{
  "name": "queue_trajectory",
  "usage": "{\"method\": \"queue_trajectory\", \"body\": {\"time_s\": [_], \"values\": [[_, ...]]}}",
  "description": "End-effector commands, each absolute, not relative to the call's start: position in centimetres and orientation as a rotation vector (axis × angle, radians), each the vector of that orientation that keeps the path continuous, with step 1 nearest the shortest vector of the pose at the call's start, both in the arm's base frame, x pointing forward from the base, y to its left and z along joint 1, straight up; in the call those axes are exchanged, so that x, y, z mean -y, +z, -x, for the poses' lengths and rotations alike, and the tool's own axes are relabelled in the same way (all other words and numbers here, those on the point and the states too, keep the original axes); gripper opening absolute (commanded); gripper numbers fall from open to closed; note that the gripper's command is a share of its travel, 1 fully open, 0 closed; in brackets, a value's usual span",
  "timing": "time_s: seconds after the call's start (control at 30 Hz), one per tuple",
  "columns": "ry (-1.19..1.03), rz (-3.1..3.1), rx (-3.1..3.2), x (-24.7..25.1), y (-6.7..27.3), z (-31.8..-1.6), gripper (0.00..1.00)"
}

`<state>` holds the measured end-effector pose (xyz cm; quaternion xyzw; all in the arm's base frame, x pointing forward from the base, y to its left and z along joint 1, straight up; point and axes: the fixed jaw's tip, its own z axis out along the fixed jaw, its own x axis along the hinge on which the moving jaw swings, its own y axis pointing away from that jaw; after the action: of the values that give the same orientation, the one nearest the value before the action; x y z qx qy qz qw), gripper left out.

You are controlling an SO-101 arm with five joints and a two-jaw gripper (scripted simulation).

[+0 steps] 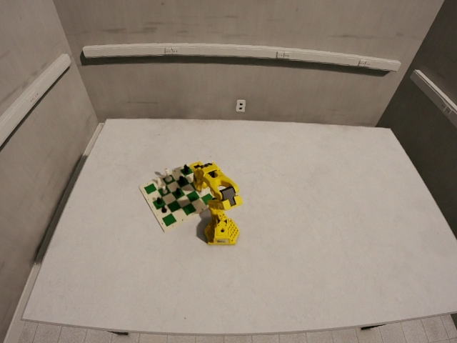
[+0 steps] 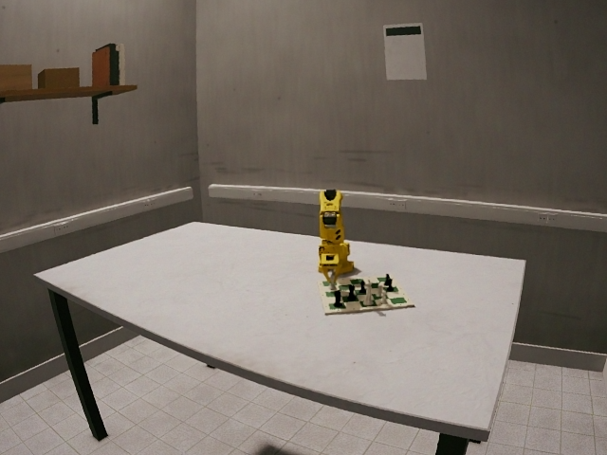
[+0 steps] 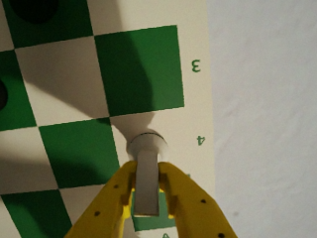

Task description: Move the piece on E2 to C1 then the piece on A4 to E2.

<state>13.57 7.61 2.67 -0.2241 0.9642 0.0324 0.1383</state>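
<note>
A: Where is the white piece point(image 3: 147, 171) found?

B: In rank 4, in the square next to the board's point(image 3: 195, 30) margin, by the printed 4. It is judged to be the A4 piece, though no file letter can be read. The gripper point(image 3: 147, 175) is closed almost fully on its stem, the yellow fingers pressed against both sides. Whether the base is lifted off the square cannot be told.

A: What could go wrong from here?

B: The stem is thin and is held by little surface, so the piece could be tilted or let slip if it is swung sideways before it is raised. A tilted piece would likely be set down leaning or across a square's line. It could also be carried too low and knocked against the black pieces point(image 1: 178, 191) standing mid-board.

A: And the room for moving?

B: On the margin side only bare table point(image 1: 295, 184) is seen, so that side is open. Toward the board's middle the squares are crowded with black and white pieces point(image 2: 368, 291), close together. A high, straight lift is called for before any crossing is attempted.
</note>
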Motion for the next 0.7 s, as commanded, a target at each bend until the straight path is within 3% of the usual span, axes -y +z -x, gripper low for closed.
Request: {"method": "queue_trajectory", "body": {"time_s": [0.0,0.67], "values": [[0.090,0.651,-2.793,-7.5,2.8,-13.7,0.00],[0.085,0.651,-2.792,-7.3,4.3,-13.7,0.00]]}}
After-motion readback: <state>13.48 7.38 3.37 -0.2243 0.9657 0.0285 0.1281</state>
